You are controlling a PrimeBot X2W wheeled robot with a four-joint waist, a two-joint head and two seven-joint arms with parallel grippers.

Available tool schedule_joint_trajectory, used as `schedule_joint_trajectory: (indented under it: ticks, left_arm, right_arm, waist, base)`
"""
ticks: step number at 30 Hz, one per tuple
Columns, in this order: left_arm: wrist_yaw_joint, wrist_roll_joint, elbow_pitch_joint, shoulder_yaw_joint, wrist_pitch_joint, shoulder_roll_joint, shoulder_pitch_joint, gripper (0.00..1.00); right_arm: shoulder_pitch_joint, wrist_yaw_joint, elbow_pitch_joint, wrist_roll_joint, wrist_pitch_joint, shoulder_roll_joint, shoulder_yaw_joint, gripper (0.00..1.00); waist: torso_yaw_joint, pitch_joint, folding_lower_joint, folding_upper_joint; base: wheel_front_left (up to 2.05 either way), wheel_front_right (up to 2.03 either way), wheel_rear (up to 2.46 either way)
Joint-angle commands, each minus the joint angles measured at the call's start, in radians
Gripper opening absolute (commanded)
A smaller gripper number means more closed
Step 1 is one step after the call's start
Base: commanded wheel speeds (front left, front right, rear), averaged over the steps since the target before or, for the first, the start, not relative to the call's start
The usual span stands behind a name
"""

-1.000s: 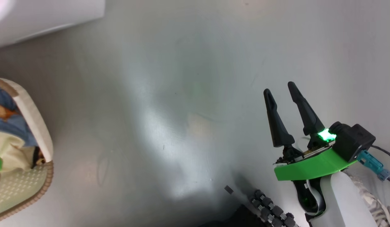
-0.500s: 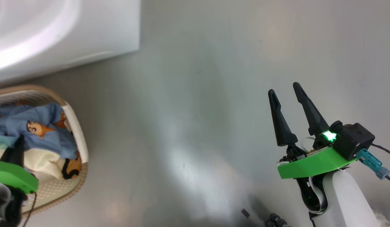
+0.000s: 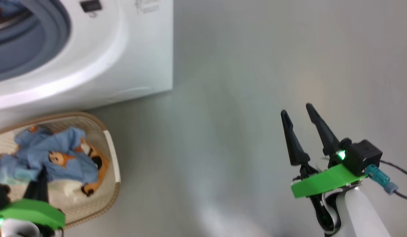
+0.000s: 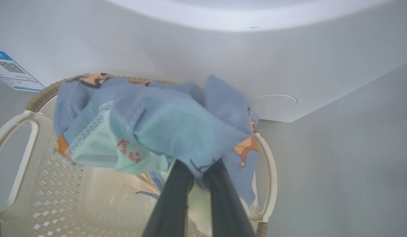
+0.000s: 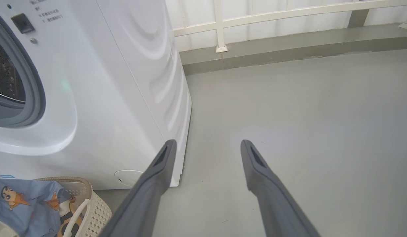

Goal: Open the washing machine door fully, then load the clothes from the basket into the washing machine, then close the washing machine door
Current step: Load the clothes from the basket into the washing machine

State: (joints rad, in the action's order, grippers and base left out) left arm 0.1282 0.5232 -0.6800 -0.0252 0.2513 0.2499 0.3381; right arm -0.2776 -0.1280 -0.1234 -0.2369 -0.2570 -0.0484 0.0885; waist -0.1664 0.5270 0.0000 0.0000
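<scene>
Pinching the clothes [image 4: 164, 125] over the basket [image 3: 111, 154], my left fingers [image 4: 172, 197] hold just a fold; it could slip or drag the basket along before reaching the washing machine [image 3: 131, 49]. Right fingers [image 3: 292, 141] gape empty.

The clothes [image 4: 164, 125] hide the left gripper's [image 4: 197, 171] jaw tips; the basket [image 3: 113, 164] is cropped leftward.

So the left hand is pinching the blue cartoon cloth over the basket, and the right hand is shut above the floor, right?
No: the right hand is open above the floor, as the right wrist view shows. The left hand does pinch the blue cartoon cloth over the basket.
</scene>
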Motion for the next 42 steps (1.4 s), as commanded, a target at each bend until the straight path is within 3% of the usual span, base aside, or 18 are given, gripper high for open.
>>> schedule_joint_trajectory:
  ticks: [1, 14, 42]
  left_arm:
    - [0.002, -0.017, 0.033, -0.045, 0.010, 0.014, -0.046, 0.00]
    - [0.002, -0.101, 0.239, -0.114, 0.010, -0.076, -0.170, 0.00]
    - [0.002, -0.299, 0.652, -0.189, 0.010, -0.179, -0.407, 0.00]
  right_arm:
    - [0.034, -0.003, 0.012, 0.013, -0.005, -0.002, 0.019, 1.00]
    - [0.097, -0.003, -0.019, 0.034, -0.005, -0.002, 0.005, 1.00]
    - [0.190, -0.003, -0.038, 0.082, -0.005, -0.002, -0.019, 1.00]
  waist:
    - [0.037, -0.093, 0.0000, 0.0000]
    - [0.077, -0.261, 0.0000, 0.0000]
    - [0.098, -0.490, 0.0000, 0.0000]
  base:
    - [0.00, 0.00, 0.00]
    - [0.00, 0.00, 0.00]
    - [0.00, 0.00, 0.00]
